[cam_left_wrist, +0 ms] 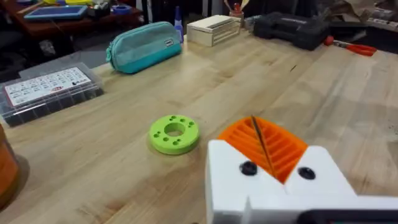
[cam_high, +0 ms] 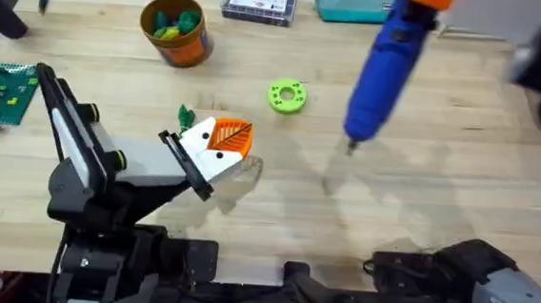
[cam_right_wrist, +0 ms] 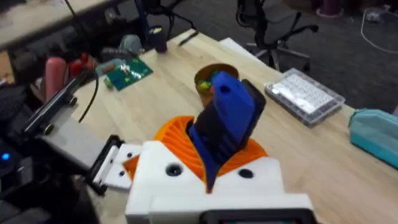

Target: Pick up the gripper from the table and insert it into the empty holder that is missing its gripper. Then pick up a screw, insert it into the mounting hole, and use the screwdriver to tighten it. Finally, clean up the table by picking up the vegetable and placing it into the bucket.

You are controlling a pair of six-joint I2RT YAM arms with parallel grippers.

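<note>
The right pincer clamps the blue screwdriver in the overhead frame's upper right, its long axis slanting, bit tip down-left toward the holder at center-left, where the left pincer is pressed together.

Bucket far left on the table; disc midway; screwdriver raised right of it.
</note>
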